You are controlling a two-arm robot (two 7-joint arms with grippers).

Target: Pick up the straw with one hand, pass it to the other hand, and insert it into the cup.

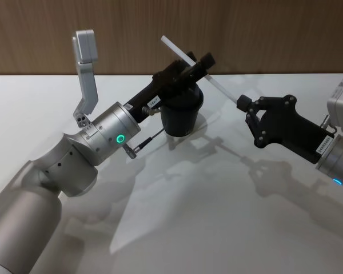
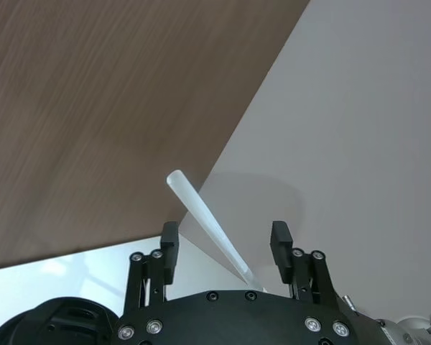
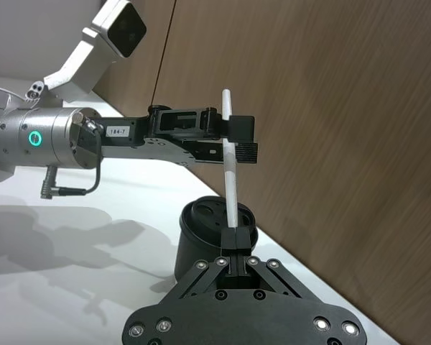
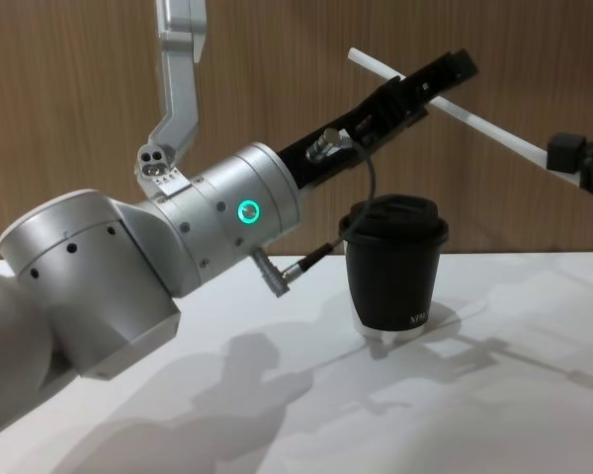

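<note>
The long white straw (image 1: 214, 83) slants in the air above the black lidded cup (image 1: 183, 114). My right gripper (image 1: 243, 104) is shut on its lower end, and in the right wrist view its fingertips (image 3: 235, 248) pinch the straw (image 3: 230, 180). My left gripper (image 1: 195, 61), on the silver wrist with the green ring, reaches over the cup. It is open, with one finger (image 2: 169, 241) on each side of the straw (image 2: 208, 223) and gaps showing. In the chest view the straw (image 4: 484, 123) crosses the left gripper (image 4: 440, 79) above the cup (image 4: 393, 267).
The white table (image 1: 217, 217) carries only the cup and shadows. A wooden wall (image 1: 274, 34) stands close behind the cup. The left wrist's camera bracket (image 1: 86, 68) sticks up from the arm, and a dark cable (image 1: 151, 140) hangs by the cup.
</note>
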